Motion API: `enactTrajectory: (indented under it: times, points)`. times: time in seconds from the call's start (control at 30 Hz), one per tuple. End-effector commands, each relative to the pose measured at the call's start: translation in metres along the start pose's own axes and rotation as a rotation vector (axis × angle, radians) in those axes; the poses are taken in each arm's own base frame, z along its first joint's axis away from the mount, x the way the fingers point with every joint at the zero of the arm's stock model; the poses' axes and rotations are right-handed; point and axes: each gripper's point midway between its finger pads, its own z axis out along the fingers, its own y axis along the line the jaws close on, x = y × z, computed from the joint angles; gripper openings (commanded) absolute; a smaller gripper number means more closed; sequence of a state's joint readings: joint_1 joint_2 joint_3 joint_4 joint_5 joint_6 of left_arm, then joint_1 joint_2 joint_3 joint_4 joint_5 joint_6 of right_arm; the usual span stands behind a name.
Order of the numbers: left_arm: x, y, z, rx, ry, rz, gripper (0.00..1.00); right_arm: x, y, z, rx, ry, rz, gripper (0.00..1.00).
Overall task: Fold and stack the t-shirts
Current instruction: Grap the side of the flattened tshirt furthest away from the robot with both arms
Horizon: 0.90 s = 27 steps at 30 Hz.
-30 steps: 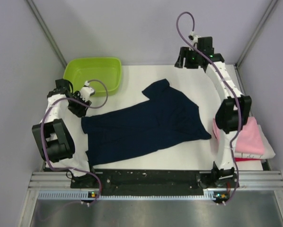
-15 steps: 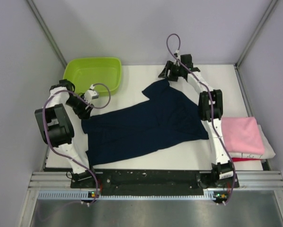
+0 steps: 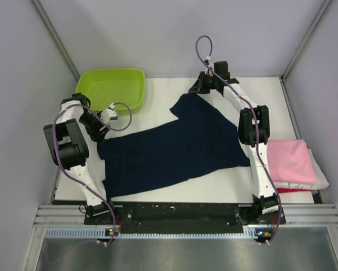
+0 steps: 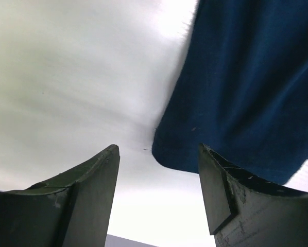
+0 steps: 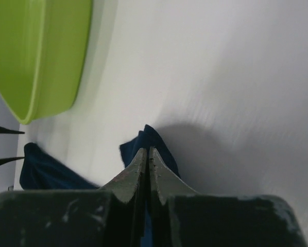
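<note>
A dark navy t-shirt [image 3: 174,149] lies spread out and crumpled across the middle of the white table [image 3: 157,107]. My right gripper [image 3: 197,89] is at its far corner, shut on a tip of the navy cloth [image 5: 149,141], which sticks up past the fingertips. At the shirt's left corner my left gripper [image 3: 103,125] stands open. In the left wrist view the shirt's rounded corner [image 4: 246,92] lies just ahead of the fingers, with nothing between them. Folded t-shirts are stacked at the right edge: pink [image 3: 290,161] on top, white [image 3: 321,182] and red [image 3: 296,192] beneath.
A lime green plastic tub [image 3: 111,87] stands at the back left of the table, close behind the left gripper, and also shows in the right wrist view [image 5: 35,51]. Grey walls enclose the table on three sides.
The right arm swung from the back right corner over to the shirt's far corner and its gripper shut there. The left arm shifted slightly at the shirt's left corner and opened a little wider.
</note>
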<state>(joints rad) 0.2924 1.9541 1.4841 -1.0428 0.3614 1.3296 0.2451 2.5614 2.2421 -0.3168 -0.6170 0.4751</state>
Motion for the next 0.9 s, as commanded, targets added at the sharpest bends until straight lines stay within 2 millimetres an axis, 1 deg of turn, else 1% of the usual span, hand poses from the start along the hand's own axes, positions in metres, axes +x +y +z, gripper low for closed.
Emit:
enactTrajectory:
  times: [0.0,0.07,0.2,0.23,0.27,0.3,0.33,0.37,0.4,0.43,0.53,0.6,0.67,0.73,0.8,0.87]
  points:
    - [0.005,0.011,0.009,0.009,0.042,0.034,0.67,-0.066,0.104,-0.066,-0.15,-0.162,-0.212,0.0]
    - [0.006,0.01,0.014,0.012,0.053,0.04,0.66,-0.066,0.111,-0.073,-0.152,-0.166,-0.231,0.0]
    - [0.009,0.002,0.028,0.02,0.101,0.071,0.66,-0.06,0.117,-0.085,-0.152,-0.16,-0.245,0.0]
    - [0.01,-0.002,0.032,0.027,0.109,0.077,0.64,-0.06,0.123,-0.09,-0.16,-0.164,-0.257,0.0]
    - [0.011,-0.005,0.033,0.03,0.115,0.079,0.6,-0.06,0.125,-0.094,-0.159,-0.164,-0.262,0.0]
    - [0.011,-0.007,0.033,0.036,0.12,0.077,0.52,-0.059,0.129,-0.099,-0.163,-0.167,-0.272,0.0]
    - [0.01,-0.008,0.032,0.039,0.118,0.073,0.38,-0.058,0.131,-0.102,-0.162,-0.168,-0.282,0.0]
    - [0.01,-0.01,0.029,0.04,0.118,0.066,0.18,-0.057,0.133,-0.107,-0.161,-0.169,-0.294,0.0]
    - [0.008,-0.009,0.026,0.026,0.118,0.058,0.04,-0.057,0.133,-0.111,-0.155,-0.173,-0.305,0.0]
    - [0.005,-0.006,0.019,0.002,0.113,0.046,0.0,-0.055,0.135,-0.114,-0.153,-0.172,-0.315,0.0]
    - [-0.011,0.002,-0.006,-0.076,0.074,-0.022,0.0,-0.051,0.132,-0.128,-0.135,-0.177,-0.334,0.0]
    - [-0.023,0.009,-0.028,-0.16,0.042,-0.063,0.0,-0.05,0.125,-0.141,-0.112,-0.185,-0.333,0.0]
    - [-0.03,0.01,-0.046,-0.225,0.022,-0.087,0.0,-0.049,0.119,-0.156,-0.086,-0.197,-0.338,0.0]
    - [-0.032,0.004,-0.058,-0.257,0.012,-0.101,0.0,-0.047,0.112,-0.172,-0.063,-0.209,-0.347,0.0]
    - [-0.032,-0.006,-0.065,-0.262,0.012,-0.111,0.0,-0.042,0.106,-0.191,-0.04,-0.218,-0.345,0.0]
    - [-0.027,-0.021,-0.069,-0.246,0.021,-0.131,0.0,-0.029,0.092,-0.206,-0.006,-0.209,-0.315,0.0]
